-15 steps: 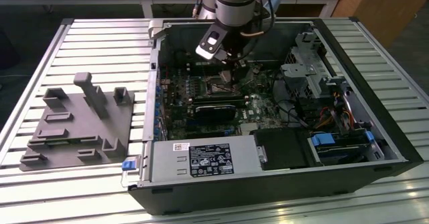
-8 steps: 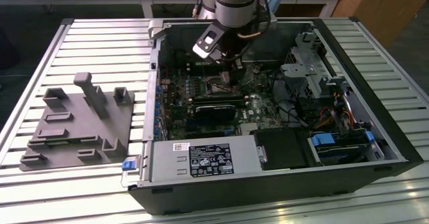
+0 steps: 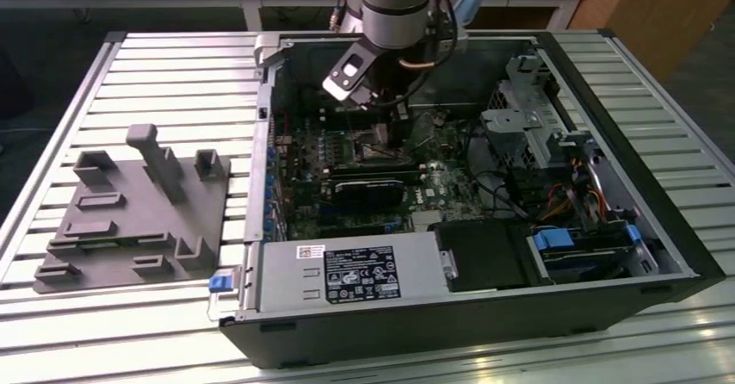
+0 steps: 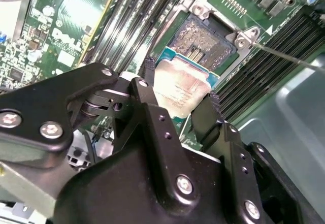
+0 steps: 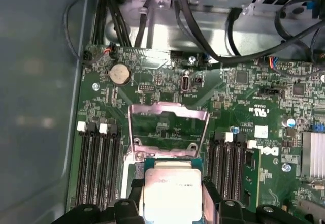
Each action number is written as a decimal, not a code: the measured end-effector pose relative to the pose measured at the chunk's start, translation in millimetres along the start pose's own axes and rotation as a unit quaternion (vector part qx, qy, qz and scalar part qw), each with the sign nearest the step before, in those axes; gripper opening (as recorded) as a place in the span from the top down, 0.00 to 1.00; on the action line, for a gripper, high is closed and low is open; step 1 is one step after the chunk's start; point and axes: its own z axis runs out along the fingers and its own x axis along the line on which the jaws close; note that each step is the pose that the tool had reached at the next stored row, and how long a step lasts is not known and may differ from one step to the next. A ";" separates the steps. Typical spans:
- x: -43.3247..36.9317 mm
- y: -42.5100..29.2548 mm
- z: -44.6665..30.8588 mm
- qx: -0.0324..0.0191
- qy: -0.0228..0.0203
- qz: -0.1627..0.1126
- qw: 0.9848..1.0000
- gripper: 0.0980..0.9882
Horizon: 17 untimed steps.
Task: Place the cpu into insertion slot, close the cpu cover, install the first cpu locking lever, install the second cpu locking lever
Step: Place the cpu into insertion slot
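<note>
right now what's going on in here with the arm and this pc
A robot arm is reaching into an open computer case. Its tool is shut on the cpu, gripping it by two opposite edges and holding it close over the insertion slot on the motherboard. The slot is bare and the cpu cover stands raised, so the chip is not seated yet and the cover is not closed.

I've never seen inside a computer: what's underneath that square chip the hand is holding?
Just past the chip, gripped by the hand, the open socket shows on the green board, its lid raised. What lies directly under the chip is covered.
</note>
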 end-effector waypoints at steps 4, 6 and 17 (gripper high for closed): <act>0.8 -5.1 2.3 -0.001 0.000 0.000 1.000 0.50; 1.0 -6.1 3.5 -0.001 0.000 0.000 1.000 0.50; 3.5 -9.7 9.9 -0.002 -0.002 0.017 1.000 0.50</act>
